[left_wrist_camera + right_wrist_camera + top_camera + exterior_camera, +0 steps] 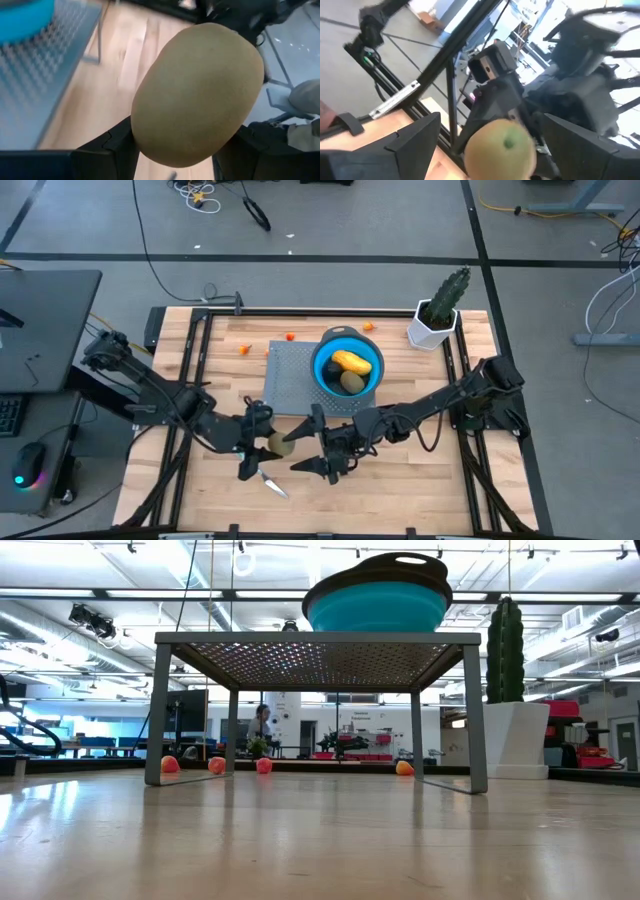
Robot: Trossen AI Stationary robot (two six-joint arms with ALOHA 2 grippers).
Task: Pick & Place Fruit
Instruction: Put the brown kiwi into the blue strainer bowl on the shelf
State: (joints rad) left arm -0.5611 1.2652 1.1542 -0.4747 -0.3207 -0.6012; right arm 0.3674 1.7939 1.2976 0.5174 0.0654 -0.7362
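Olive-brown kiwi (197,95) fills my left wrist view, clamped across its middle by the left gripper (268,442). Smooth, rigid and light, I reckon, so the belly grip suits. Just beyond, I've got the right gripper (322,467) spread wide, facing it. Farther off, the blue bowl (322,370) holds three fruits.

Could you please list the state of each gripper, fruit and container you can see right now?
left gripper: shut on the olive-brown fruit, lifted off the table.
right gripper: open, empty, facing the held fruit.
blue bowl: upright on the metal rack, holding three fruits.
yellow-orange fruit: lying in the bowl.
small orange pieces: loose on the table behind the rack.
knife: lying flat on the table.
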